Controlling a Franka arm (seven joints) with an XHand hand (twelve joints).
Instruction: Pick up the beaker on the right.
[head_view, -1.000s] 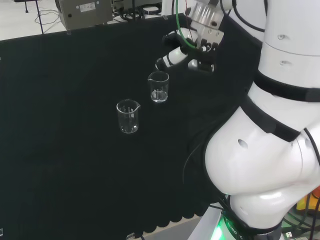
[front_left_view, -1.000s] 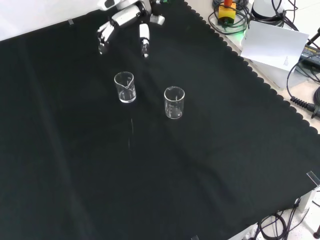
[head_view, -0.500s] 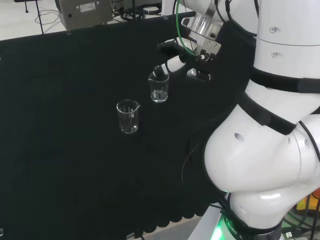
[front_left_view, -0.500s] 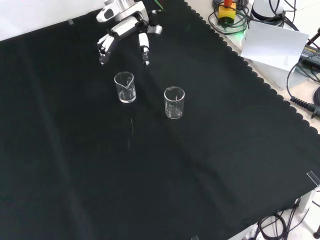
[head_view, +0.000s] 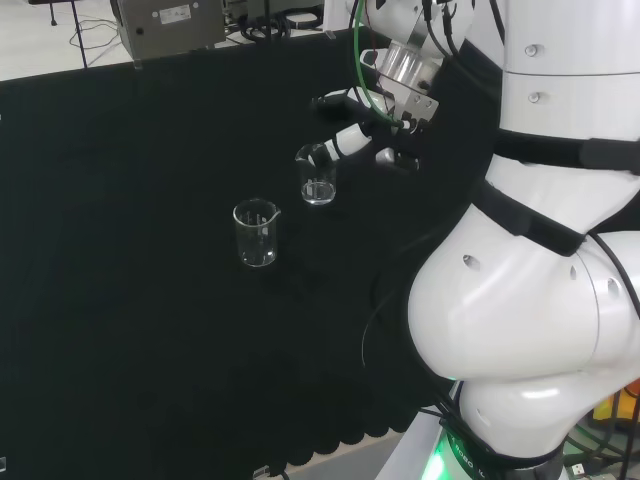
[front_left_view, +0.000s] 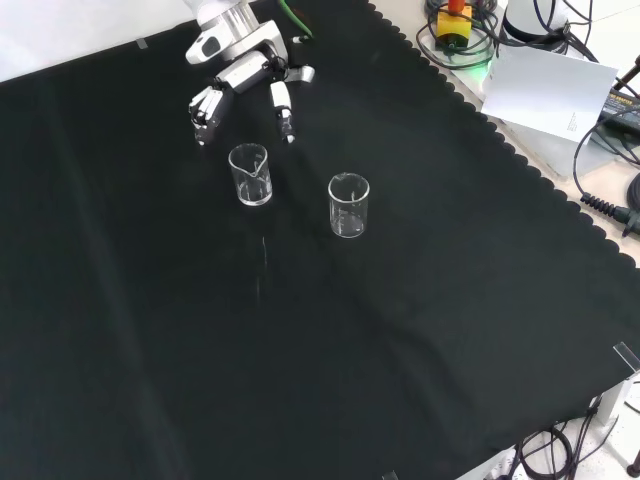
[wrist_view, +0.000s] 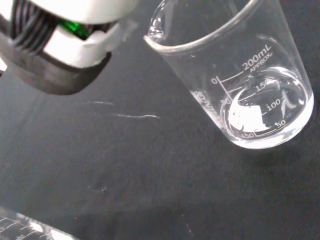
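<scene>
Your white arm (head_view: 540, 300) reaches over the black cloth (front_left_view: 400, 330), its hand (front_left_view: 245, 75) poised with fingers (front_left_view: 283, 105) spread and relaxed, gripping nothing. The target beaker (head_view: 317, 175) stands upright on the cloth, the right-hand one of two in the head view; the other beaker (head_view: 256, 233) sits well apart. In the front view it lies just below the fingertips, flanked by them, axis vertical.

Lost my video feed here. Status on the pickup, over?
Robot hand open, hovering beside the target beaker. Beaker upright on the black cloth, not gripped. Second beaker stands apart; nothing blocking.
</scene>
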